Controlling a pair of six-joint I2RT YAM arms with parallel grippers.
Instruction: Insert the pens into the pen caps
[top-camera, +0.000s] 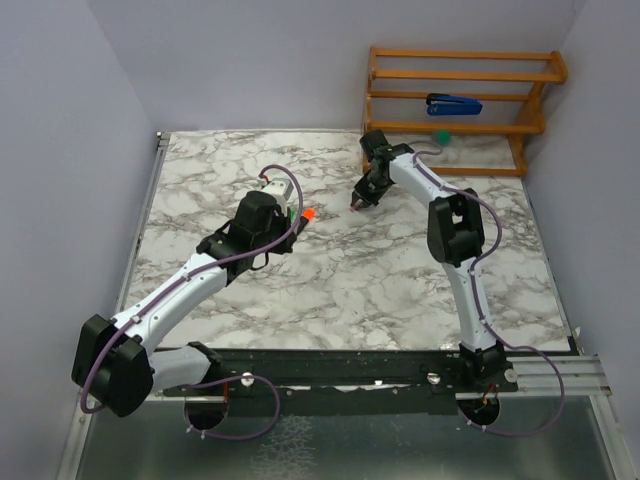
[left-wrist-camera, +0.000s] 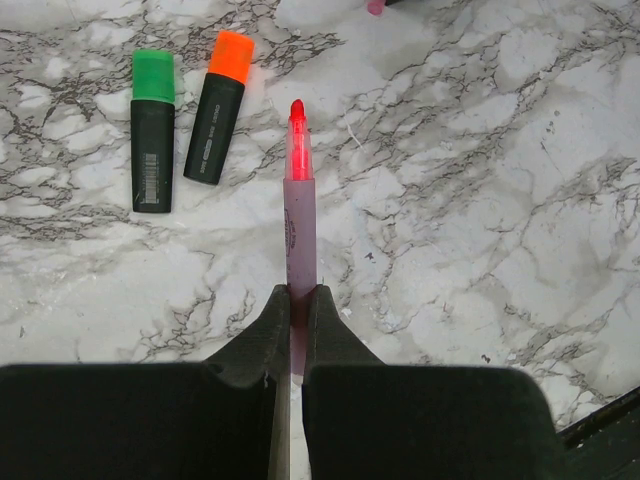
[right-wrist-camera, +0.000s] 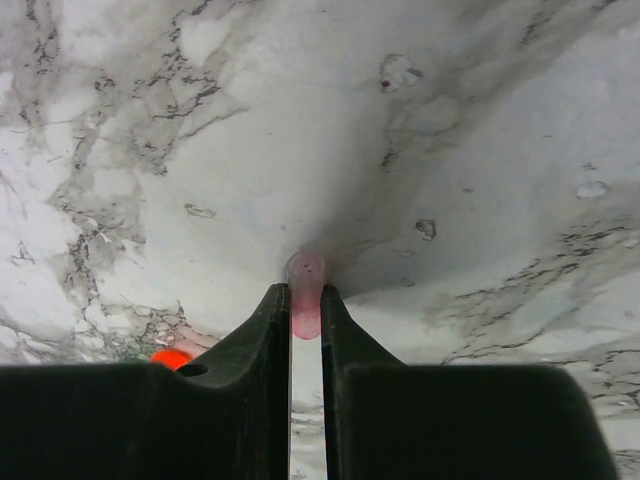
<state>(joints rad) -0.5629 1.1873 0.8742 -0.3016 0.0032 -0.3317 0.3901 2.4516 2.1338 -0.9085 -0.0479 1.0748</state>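
1. Our left gripper (left-wrist-camera: 297, 296) is clamped shut on the tail of the pink pen (left-wrist-camera: 299, 220). This leaves the barrel and bare red tip (left-wrist-camera: 297, 115) sticking out forward, free to enter a cap.
2. Our right gripper (right-wrist-camera: 305, 293) pinches the small pink cap (right-wrist-camera: 304, 272) just above the marble table (right-wrist-camera: 480, 150). The cap's rounded end pokes past the fingertips, but we cannot tell which end is the mouth.
3. From above, the two grippers face each other over the table's middle, with tip and cap near but apart. We judge we are still getting our grip on the cap.
4. The green-ended marker (left-wrist-camera: 152, 130) and the orange-ended marker (left-wrist-camera: 218, 108) lie side by side on the table, left of the pen and clear of both grippers.
5. The cap is tiny and the grip narrow, so a slightly off-axis push could tilt it.
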